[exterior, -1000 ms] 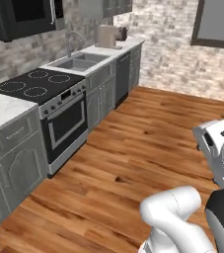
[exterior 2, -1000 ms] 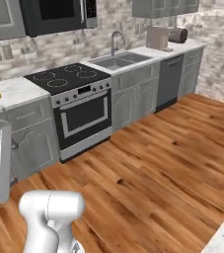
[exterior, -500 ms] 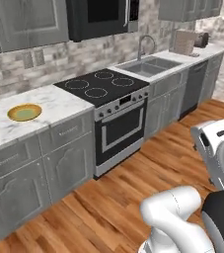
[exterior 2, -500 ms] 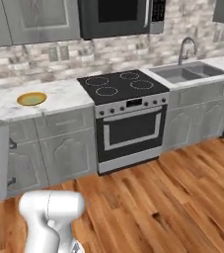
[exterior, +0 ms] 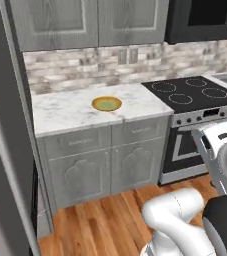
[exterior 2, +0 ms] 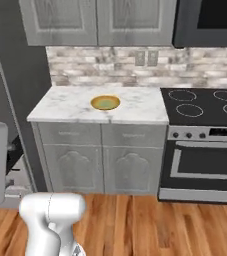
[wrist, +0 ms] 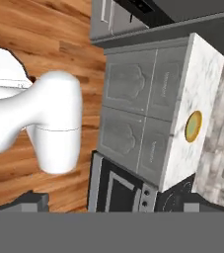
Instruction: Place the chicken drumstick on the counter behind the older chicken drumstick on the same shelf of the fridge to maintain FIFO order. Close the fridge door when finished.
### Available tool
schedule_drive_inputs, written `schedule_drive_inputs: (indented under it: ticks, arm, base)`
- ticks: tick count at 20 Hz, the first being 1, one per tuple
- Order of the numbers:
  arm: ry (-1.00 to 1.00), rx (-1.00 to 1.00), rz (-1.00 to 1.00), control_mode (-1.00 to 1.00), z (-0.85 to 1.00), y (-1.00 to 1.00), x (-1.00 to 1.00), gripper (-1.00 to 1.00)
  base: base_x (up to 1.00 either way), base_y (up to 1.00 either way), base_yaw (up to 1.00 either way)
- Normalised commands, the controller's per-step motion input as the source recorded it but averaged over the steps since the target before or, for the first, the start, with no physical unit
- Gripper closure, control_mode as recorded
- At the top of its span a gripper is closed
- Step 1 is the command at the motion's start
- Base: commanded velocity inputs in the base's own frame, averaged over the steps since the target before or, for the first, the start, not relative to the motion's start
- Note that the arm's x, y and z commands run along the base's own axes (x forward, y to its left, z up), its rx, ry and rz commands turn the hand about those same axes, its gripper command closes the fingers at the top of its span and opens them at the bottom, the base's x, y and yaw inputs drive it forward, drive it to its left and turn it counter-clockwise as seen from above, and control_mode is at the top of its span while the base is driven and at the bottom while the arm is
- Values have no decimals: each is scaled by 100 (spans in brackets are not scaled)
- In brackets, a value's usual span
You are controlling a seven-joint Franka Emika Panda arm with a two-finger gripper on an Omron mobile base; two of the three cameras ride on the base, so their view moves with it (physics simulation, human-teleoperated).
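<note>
The counter (exterior: 70,112) (exterior 2: 75,107) is a white marble slab over grey cabinet doors, and it carries a small yellow plate (exterior: 106,104) (exterior 2: 105,102). In the rolled hand view the counter (wrist: 205,84) runs down the right side, with the plate (wrist: 193,126) on it. I cannot make out the chicken drumstick on the counter. My gripper (wrist: 114,205) is open, its dark fingertips (wrist: 32,200) wide apart, nothing between them, well short of the counter. The tall grey fridge (exterior: 7,150) (exterior 2: 12,75) stands left of the counter. Its shelf and the older chicken drumstick are out of view, and the fridge door's face is only partly in view.
A black stove (exterior: 195,92) (exterior 2: 205,107) adjoins the counter on the right, under a dark microwave (exterior 2: 210,22). Grey wall cupboards (exterior: 85,22) hang above the counter. Wood floor (exterior 2: 150,225) lies between me and the cabinets.
The base has swung left, so the whole scene has shifted: sink and stove slid right, and the counter with the plate and the fridge came into view. The gripper stayed open.
</note>
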Motion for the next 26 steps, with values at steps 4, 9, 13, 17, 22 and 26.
schedule_drive_inputs:
  ticks: [4, 9, 13, 17, 22, 26]
  arm:
    - [0, 0, 0, 100, 0, 0, 0, -100]
    - [0, 0, 0, 100, 0, 0, 0, -100]
    - [0, 0, 0, 100, 0, 0, 0, -100]
    - [0, 0, 0, 100, 0, 0, 0, -100]
    - [0, 0, 0, 100, 0, 0, 0, -100]
    - [0, 0, 0, 100, 0, 0, 0, -100]
  base:
    - [97, -32, 65]
    - [93, -51, 62]
    - [39, -24, 64]
    - [1, -7, 61]
    - [16, -3, 55]
    - [39, -14, 51]
